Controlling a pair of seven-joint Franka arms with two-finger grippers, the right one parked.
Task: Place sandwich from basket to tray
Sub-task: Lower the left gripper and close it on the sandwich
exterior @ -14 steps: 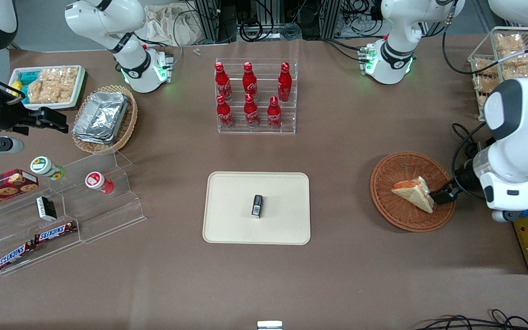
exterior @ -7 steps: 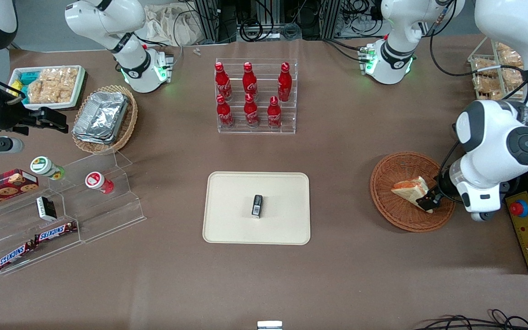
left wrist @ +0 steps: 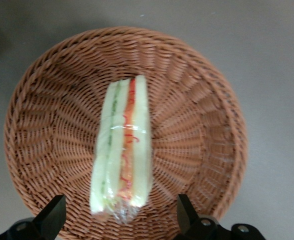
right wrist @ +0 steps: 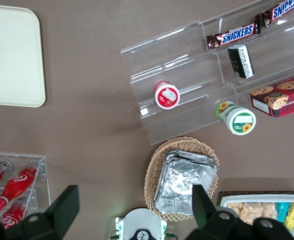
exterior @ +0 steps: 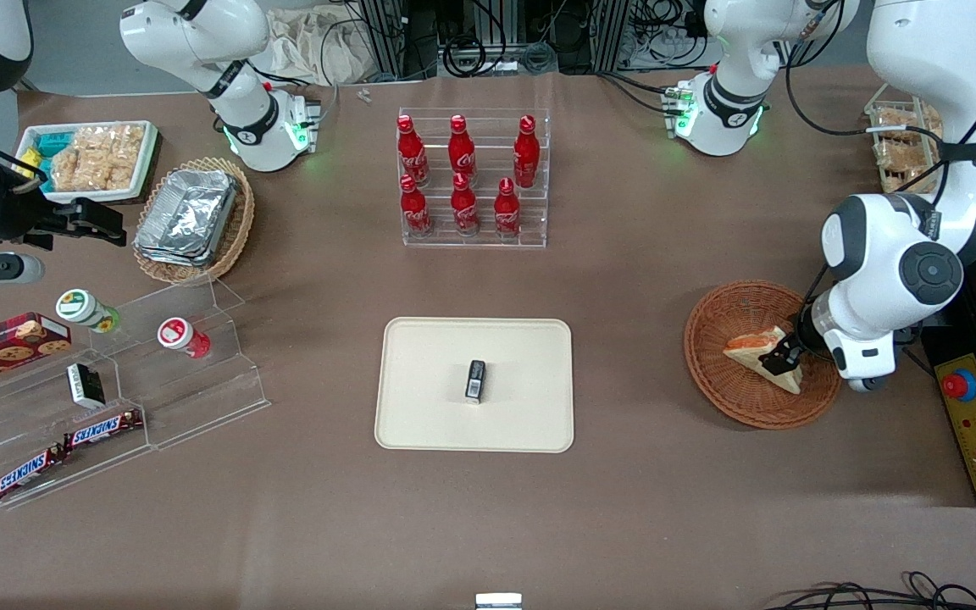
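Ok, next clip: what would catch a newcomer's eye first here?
Probably the working arm's gripper, open and poised over the sandwich lying in the round wicker basket toward that arm's end of the table. Next, the cream tray mid-table with a small dark object on it, nearer the front camera than the clear rack of red bottles.
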